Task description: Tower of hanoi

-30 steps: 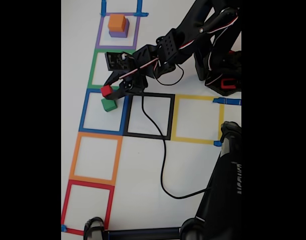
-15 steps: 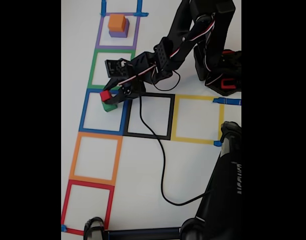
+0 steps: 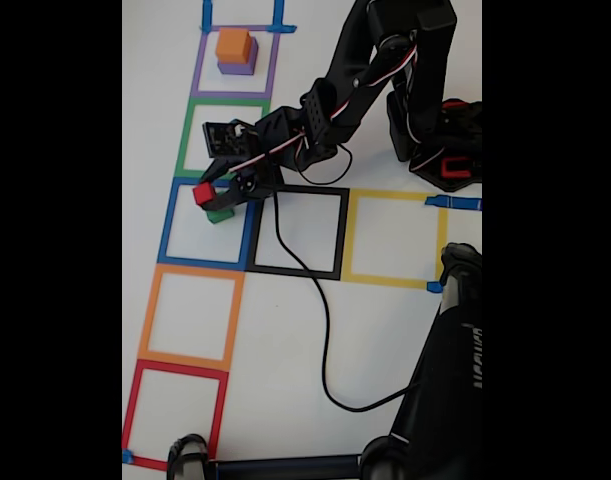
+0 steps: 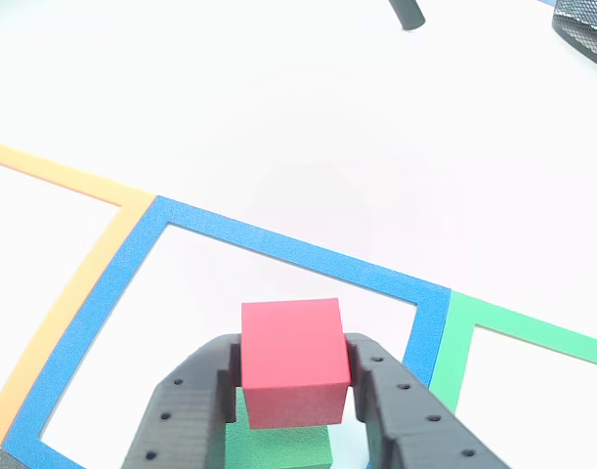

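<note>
While its jaws pinch the red cube (image 4: 290, 360) from both sides, the gripper (image 3: 209, 193) holds it above but off-centre from the green cube (image 4: 278, 449) inside the blue square (image 3: 169, 222). An off-centre release could topple the stack. No lettering on the cubes or tape is readable.

Fixed view overhead, far; other view close, both showing blue square (image 3: 207, 223)
</note>
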Controlling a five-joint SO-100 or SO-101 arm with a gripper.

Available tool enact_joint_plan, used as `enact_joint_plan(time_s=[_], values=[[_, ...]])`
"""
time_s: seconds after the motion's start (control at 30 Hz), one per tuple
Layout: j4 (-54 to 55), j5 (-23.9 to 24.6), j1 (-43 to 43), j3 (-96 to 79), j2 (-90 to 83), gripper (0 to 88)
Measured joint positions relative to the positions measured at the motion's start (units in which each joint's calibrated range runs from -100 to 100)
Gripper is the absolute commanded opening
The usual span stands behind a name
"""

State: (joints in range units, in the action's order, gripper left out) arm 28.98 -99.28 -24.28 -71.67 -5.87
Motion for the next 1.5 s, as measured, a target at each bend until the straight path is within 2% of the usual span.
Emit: enact_joint_plan(time_s=[1.1,1.3,1.5], values=[[5.0,0.0,-0.94,-1.15,4.98,3.7],[6.05,0.0,-0.94,-1.06,5.83,16.7],[6.93,0.0,-0.94,-1.06,6.42,21.9]])
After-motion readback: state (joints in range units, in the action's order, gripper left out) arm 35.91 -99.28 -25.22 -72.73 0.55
